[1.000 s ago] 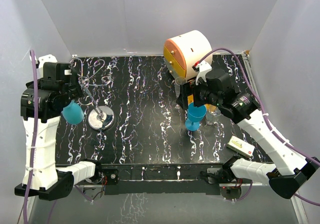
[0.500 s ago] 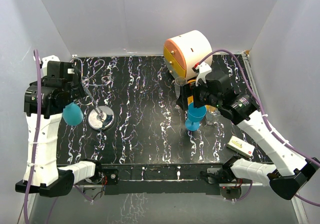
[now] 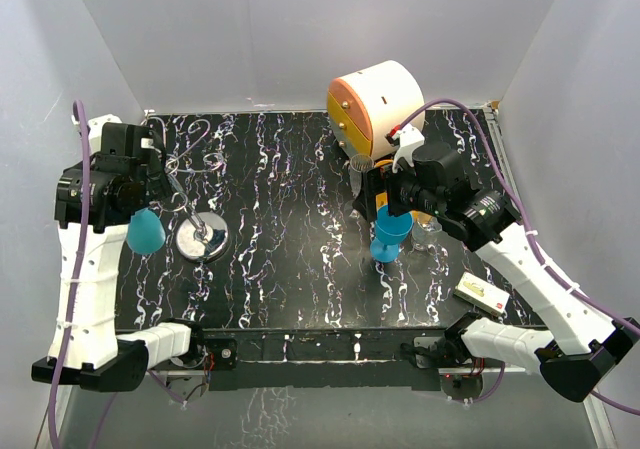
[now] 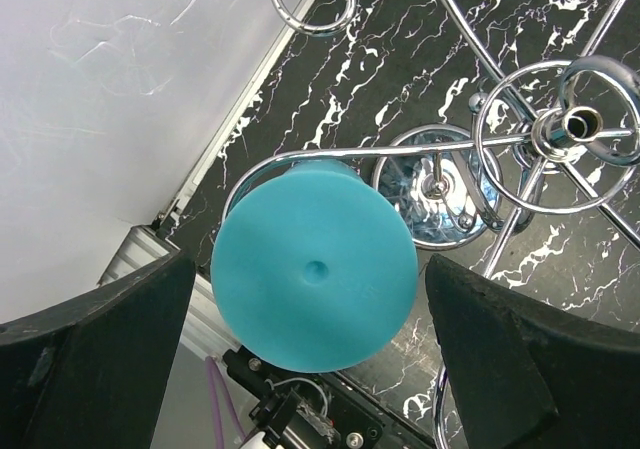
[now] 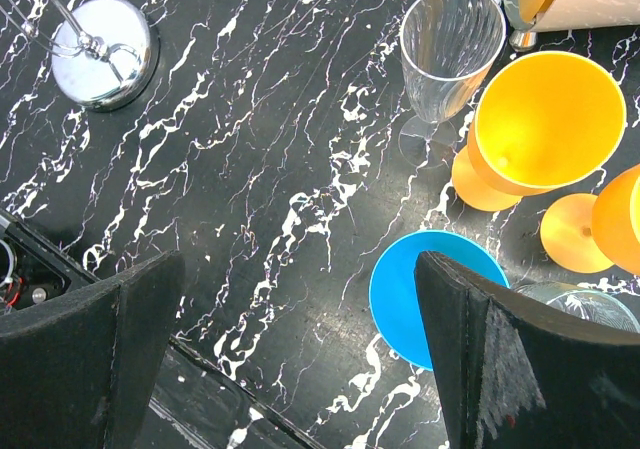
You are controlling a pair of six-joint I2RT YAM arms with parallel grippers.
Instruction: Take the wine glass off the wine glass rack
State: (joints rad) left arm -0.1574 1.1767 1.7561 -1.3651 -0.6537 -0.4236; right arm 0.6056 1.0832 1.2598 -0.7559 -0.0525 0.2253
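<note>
Teal plastic wine glass hangs upside down, stem straight up, on shiny wire rack; left gripper wide open around it.

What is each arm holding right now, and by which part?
Nothing. Left gripper: jaws open either side of the teal wine glass foot, gaps visible. Right gripper: open, empty.

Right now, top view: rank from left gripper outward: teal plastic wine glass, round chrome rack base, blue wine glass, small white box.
1. Teal plastic wine glass, at the left gripper.
2. Round chrome rack base, just right.
3. Blue wine glass, centre-right.
4. Small white box, front right.
</note>
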